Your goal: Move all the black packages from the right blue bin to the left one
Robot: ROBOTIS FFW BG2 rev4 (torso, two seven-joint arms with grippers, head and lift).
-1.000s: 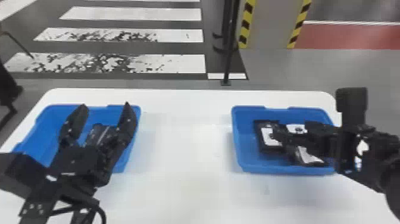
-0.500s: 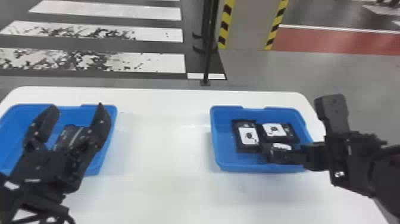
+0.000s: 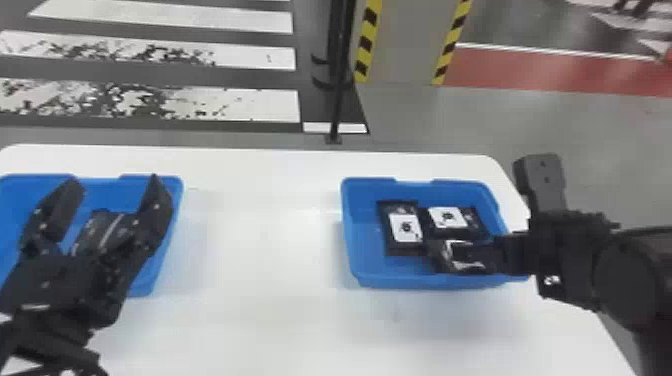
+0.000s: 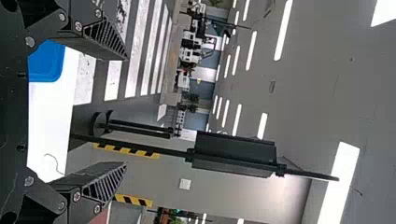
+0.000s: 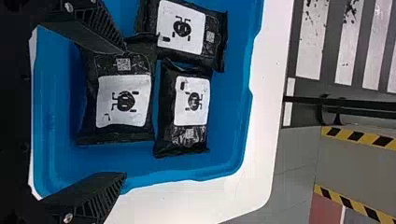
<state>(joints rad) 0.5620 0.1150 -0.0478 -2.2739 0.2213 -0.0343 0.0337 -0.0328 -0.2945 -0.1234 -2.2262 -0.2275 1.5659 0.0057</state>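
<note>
Drawn back over the right bin's near right part since the earlier head view frames, the right gripper [image 5: 124,114] hangs wide open and empty, one finger over the nearest black package [image 5: 123,100], the other by the rim. Closest on the other side, the left gripper [image 3: 114,180] waits, spread and empty, before the left blue bin [image 3: 177,192]. A clean pick likely calls for shifting slightly left, keeping both fingers inside the wall, then closing on the soft pouch without pinching a neighbor. Three packages lie in the right blue bin [image 3: 350,235], two of them beyond the nearest: the upright one [image 3: 406,230] and the far right one [image 3: 450,218]. At least one dark package [image 3: 102,232], partly hidden, sits in the left bin. Two bins share one white table [image 3: 265,240], short of the painted floor.
</note>
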